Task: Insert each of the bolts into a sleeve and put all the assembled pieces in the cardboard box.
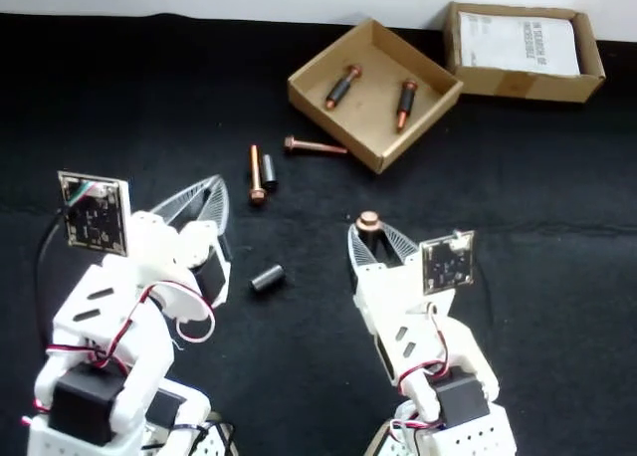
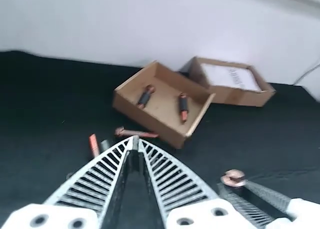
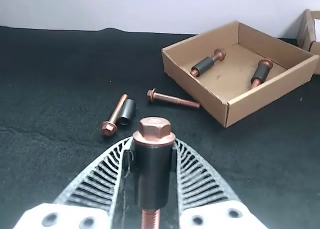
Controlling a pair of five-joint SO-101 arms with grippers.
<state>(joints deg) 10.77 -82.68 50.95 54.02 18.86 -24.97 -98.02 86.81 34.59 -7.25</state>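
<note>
1. The right end effector (image 3: 152, 144) was clamped on an assembled piece (image 3: 152, 171), its dark sleeve pinched between the fingers and the copper bolt head upright above them.
2. That piece was held over the table (image 1: 518, 227), well short of the cardboard box (image 1: 333, 125), which lay beyond it.
3. Two finished pieces (image 1: 341, 88) (image 1: 407, 104) already lay apart inside the box.
4. The left end effector (image 2: 134, 141) had its fingers together and carried nothing.
5. On the table, one loose bolt (image 1: 256, 172) lay just beside a sleeve (image 1: 270, 170), and a second bolt (image 1: 317, 146) lay near the box wall. A second sleeve (image 1: 267, 277) lay between the two arms.
6. The step in hand looked like delivering the third piece, so the task seemed about half done.
7. The next move probably called for carrying the piece over the near wall, high enough to clear the rim, and letting go over the bare floor between the two pieces already there.
</note>
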